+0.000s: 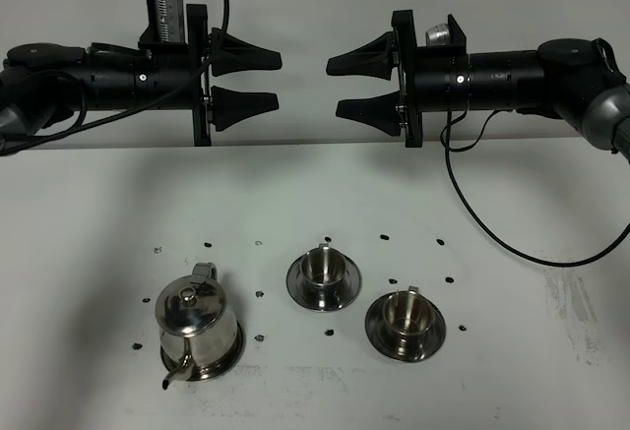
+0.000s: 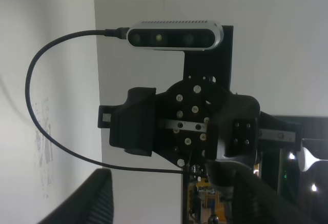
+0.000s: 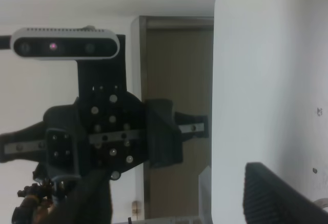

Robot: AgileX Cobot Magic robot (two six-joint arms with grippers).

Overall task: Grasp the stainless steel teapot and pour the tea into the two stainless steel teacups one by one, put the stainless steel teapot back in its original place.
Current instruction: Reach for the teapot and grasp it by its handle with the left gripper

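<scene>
Exterior high: shows left gripper (image 1: 279, 79) and right gripper (image 1: 333, 87) wide, empty, at 11 and 1 o'clock. Finds stainless steel teapot (image 1: 200, 322) untouched on saucer (image 1: 232, 355) at 7, first teacup (image 1: 324, 271) at 6, second teacup (image 1: 406, 317) at 5. Leaves grasp, pours, return.

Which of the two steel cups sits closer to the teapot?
The rear cup, just right of the teapot; the other cup sits farther right and further forward.
</scene>
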